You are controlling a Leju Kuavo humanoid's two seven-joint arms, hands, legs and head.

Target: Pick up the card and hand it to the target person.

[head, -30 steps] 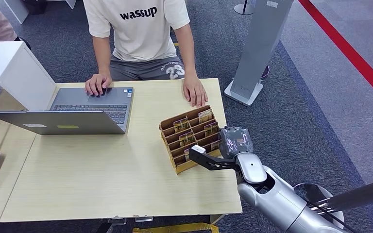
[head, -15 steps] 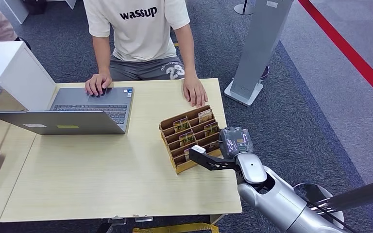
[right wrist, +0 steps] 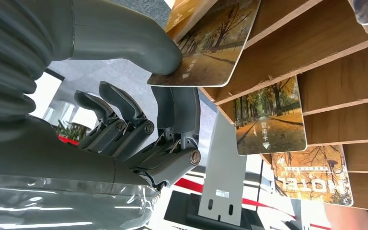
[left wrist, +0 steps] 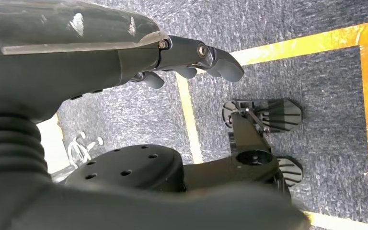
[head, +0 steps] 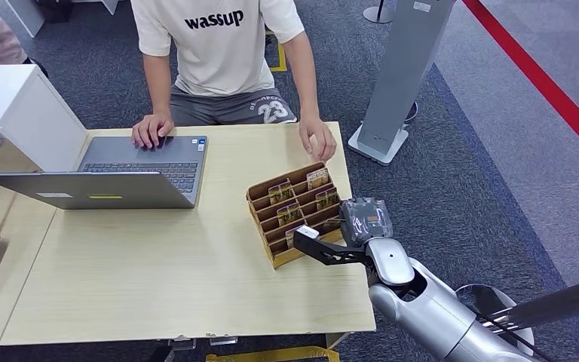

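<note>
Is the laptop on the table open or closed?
Open: the laptop has its screen lid raised and its keyboard showing, with a person's hand on it.

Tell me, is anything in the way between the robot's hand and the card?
No. The right hand already pinches a card at the wooden rack. Toward the person's hand, just the rack's higher rows.

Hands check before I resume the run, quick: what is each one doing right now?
Left hand: hanging over the floor, fingers curled, holding nothing.
Right hand: pinching a card at the wooden rack.
</note>
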